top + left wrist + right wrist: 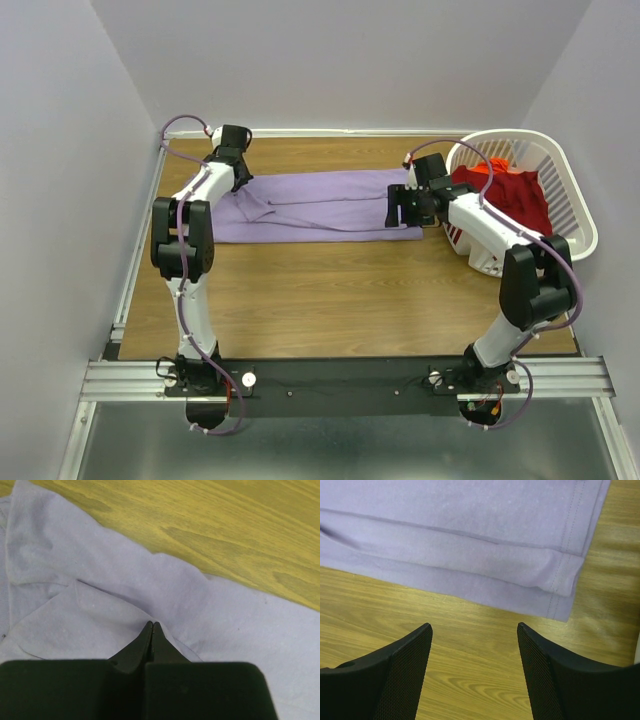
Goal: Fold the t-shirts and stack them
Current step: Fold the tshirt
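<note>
The lavender t-shirt [320,205] lies folded lengthwise into a long strip across the far part of the table. My left gripper [237,180] is at its left end, by the sleeve. In the left wrist view the fingertips [152,624] are pressed together, with creases of the lavender cloth [225,615] running into them. My right gripper [400,207] hovers at the strip's right end. Its jaws [475,626] stand wide apart over bare wood, just short of the hemmed corner [562,587], holding nothing. The deep red t-shirt [512,195] lies crumpled in the basket.
A white slatted laundry basket [585,215] stands at the far right, close behind my right arm. The wooden table [330,290] is boxed in by white walls at the back and both sides. A metal rail runs along the left edge.
</note>
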Available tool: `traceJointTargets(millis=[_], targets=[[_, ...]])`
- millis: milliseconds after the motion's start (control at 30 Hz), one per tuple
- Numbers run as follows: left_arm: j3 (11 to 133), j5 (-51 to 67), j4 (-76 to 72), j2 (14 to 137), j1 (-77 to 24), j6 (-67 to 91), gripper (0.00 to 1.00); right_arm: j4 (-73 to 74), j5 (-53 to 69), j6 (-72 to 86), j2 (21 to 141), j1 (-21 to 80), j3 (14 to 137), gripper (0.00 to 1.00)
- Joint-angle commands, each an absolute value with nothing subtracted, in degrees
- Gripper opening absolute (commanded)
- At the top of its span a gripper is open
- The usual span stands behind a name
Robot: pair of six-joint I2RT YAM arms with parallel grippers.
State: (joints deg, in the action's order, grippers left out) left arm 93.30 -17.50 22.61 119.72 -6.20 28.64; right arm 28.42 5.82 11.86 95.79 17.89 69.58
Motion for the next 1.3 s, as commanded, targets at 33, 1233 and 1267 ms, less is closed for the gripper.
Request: traceJointTargets(millis=[33, 1233, 1267], targets=[[94.40, -18.37, 20.92, 120.24, -5.01, 31.90, 0.00, 26.54, 8.78, 10.11, 97.12, 18.19, 69.61, 0.76], [84.92, -17.67, 15.47, 108.12, -1.58, 33.31, 0.65, 21.80, 5.01, 10.10, 107.49, 21.18, 74.97, 1.00], [81.77, -17.67, 15.56, 105.41, -0.97, 33.57, 0.65, 21.80, 3.88, 10.37, 107.66, 21.09, 74.97, 1.00]])
